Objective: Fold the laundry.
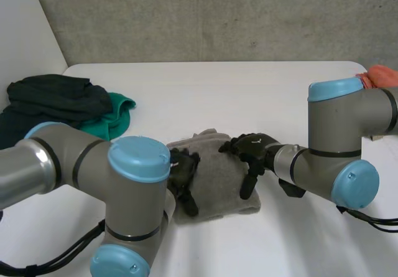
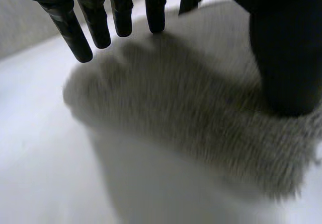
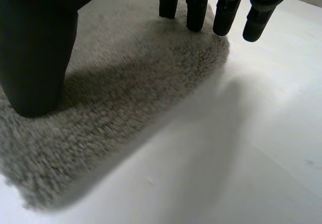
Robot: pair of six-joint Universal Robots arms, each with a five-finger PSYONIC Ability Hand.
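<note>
A folded grey towel point(image 1: 217, 177) lies on the white table point(image 1: 249, 96) near its front middle. My left hand point(image 1: 183, 177) rests over the towel's left edge with straight, spread fingers. My right hand point(image 1: 252, 155) is over the towel's right edge, fingers straight too. In the left wrist view the left fingers point(image 2: 93, 20) hang just above the grey towel point(image 2: 191, 118), thumb over it too. In the right wrist view the right fingers point(image 3: 226, 10) reach past the grey towel point(image 3: 110, 103), and the thumb presses down on the pile.
A heap of dark cloth point(image 1: 50, 103) with a green piece point(image 1: 115, 118) lies at the table's far left. An orange cloth point(image 1: 380, 76) sits at the far right edge. Bare table stretches behind the towel.
</note>
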